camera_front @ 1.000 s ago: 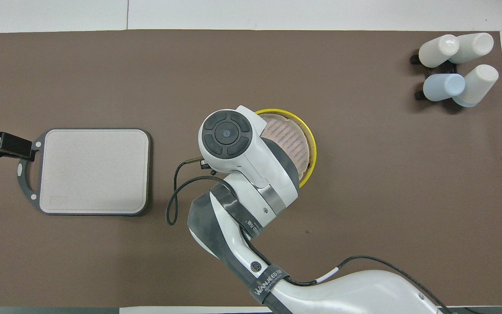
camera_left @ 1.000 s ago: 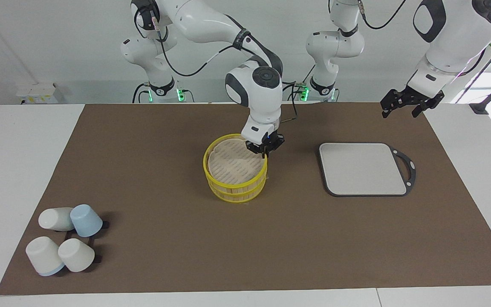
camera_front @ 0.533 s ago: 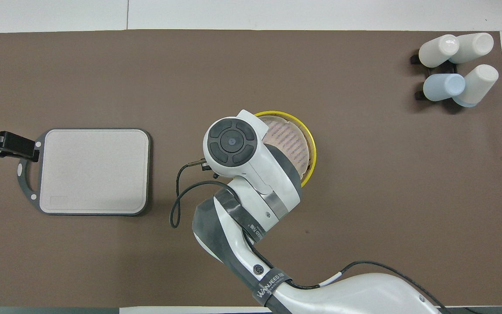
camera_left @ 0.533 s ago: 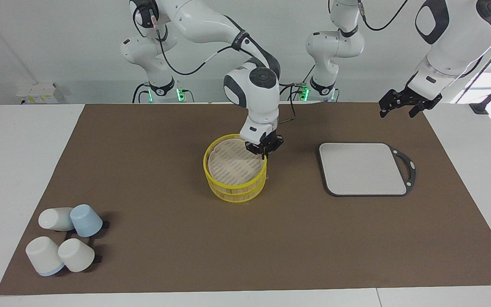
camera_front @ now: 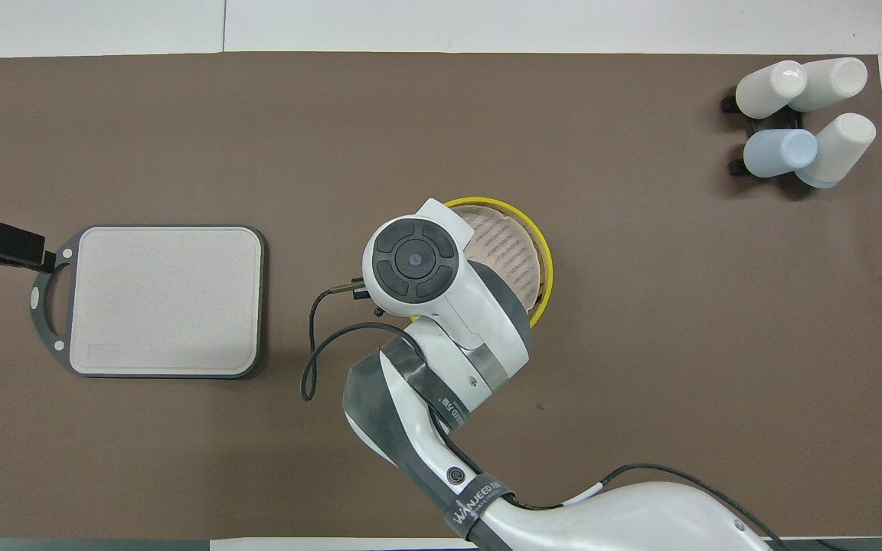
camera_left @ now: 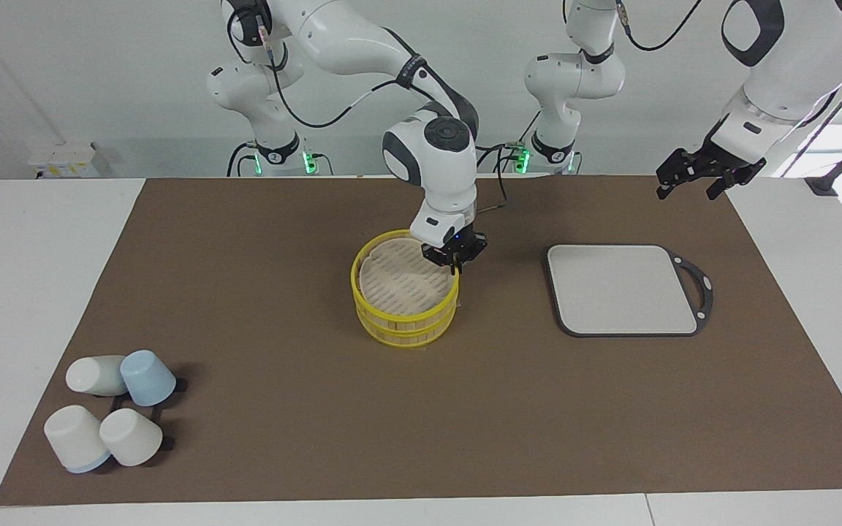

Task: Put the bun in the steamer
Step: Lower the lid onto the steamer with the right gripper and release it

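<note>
The yellow-rimmed steamer stands mid-table on the brown mat, and its slatted tan inside shows. It also shows in the overhead view, half covered by my right arm. My right gripper is at the steamer's rim on the side toward the left arm's end, shut on the rim with one finger inside. In the overhead view the arm's wrist hides it. No bun shows in either view. My left gripper waits open and empty in the air over the mat's edge at the left arm's end, also in the overhead view.
A grey square board with a dark handle lies between the steamer and the left arm's end, also seen in the overhead view. Several white and blue cups lie on a rack at the mat's corner toward the right arm's end.
My right gripper has sunk slightly, and the steamer has hardly moved. My left gripper has drifted a little in the air.
</note>
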